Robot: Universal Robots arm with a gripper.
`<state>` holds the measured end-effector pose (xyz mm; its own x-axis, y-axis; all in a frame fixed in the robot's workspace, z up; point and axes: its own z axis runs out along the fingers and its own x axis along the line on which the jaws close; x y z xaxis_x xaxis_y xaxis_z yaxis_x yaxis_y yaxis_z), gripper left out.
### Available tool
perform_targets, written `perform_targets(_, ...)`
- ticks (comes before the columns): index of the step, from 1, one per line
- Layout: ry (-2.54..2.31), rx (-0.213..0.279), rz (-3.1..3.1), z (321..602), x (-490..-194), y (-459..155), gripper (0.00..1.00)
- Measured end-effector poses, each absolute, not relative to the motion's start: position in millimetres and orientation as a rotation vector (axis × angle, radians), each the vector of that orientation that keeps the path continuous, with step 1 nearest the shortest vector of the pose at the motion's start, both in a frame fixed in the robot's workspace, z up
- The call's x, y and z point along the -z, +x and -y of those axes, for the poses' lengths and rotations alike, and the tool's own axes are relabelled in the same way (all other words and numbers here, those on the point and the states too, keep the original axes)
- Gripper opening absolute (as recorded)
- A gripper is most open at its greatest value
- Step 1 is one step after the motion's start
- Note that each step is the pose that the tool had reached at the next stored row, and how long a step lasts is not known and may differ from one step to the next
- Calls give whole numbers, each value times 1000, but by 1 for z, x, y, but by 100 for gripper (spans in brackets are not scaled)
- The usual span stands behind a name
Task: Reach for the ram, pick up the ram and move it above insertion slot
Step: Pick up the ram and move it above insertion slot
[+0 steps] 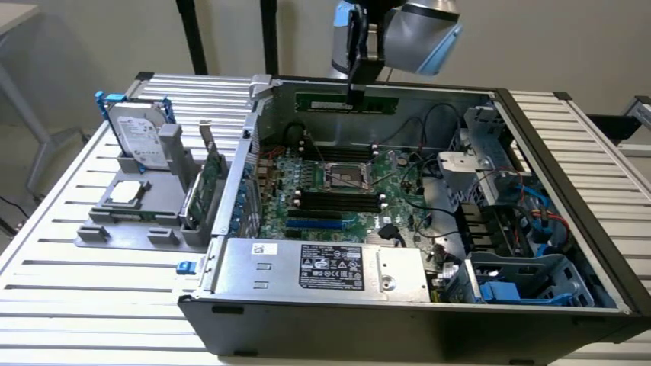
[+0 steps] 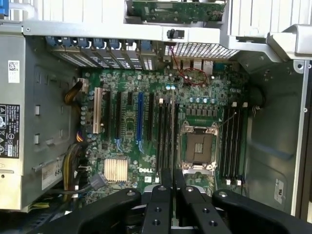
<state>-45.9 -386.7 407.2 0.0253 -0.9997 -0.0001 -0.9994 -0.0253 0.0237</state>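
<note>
The ram (image 1: 325, 102) is a long thin green stick hanging level over the middle of the open computer case (image 1: 569, 191). My gripper (image 1: 355, 91) is shut on its middle from above, well above the motherboard (image 1: 305, 221). The black memory slots (image 1: 336, 200) lie on the board below the stick. In the wrist view the black fingers (image 2: 158, 204) are pressed close together, with the gripper (image 2: 173, 174) looking straight down on the long dark slots (image 2: 165, 131) beside the CPU socket (image 2: 199, 146). A second slot bank (image 2: 233, 141) lies on the socket's other side.
The metal power supply (image 1: 320, 267) fills the case's near side, and a drive cage with cables (image 1: 498, 168) stands at the exterior view's right. Outside the case, on the left, a grey holder (image 1: 133, 225) carries a hard drive (image 1: 142, 137), a processor (image 1: 127, 192) and an upright green expansion card (image 1: 209, 191).
</note>
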Motion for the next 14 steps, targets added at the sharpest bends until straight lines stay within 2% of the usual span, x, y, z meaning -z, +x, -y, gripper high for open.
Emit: perform_targets(14, 2226, 15, 2202, 382, -398, -45, 13)
